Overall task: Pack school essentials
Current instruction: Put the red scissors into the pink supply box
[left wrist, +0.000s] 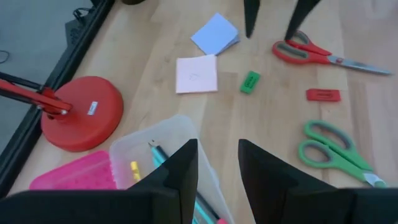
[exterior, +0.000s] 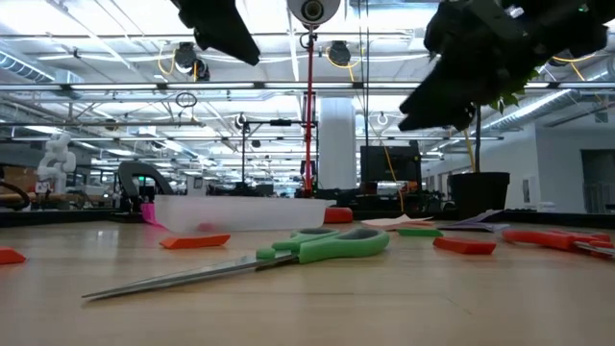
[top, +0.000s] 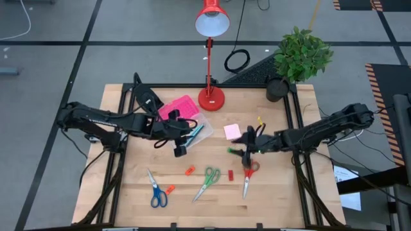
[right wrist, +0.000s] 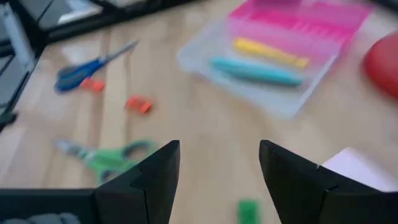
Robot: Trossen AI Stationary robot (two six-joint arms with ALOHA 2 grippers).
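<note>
The clear box [top: 194,130] with its pink lid [top: 177,108] open holds a teal pen [left wrist: 163,157] and a yellow piece [left wrist: 134,169]. My left gripper [left wrist: 217,165] hovers open over the box's near-left part, with nothing between its fingers. My right gripper [right wrist: 217,177] hangs open above the table, with the green eraser [right wrist: 249,211] just ahead of its fingers. Lying flat on the table are the pink pad [left wrist: 197,74], blue pad [left wrist: 216,32], red scissors [top: 247,176], green scissors [top: 207,181], blue scissors [top: 156,190], a red eraser [left wrist: 323,95] and orange erasers [top: 189,171].
A red desk lamp stands on its round base [top: 211,99] just behind the box. A potted plant [top: 297,58] fills the far right corner. A black wedge-shaped device [top: 146,96] lies left of the pink lid. Bare wood shows along the near edge [top: 270,205].
</note>
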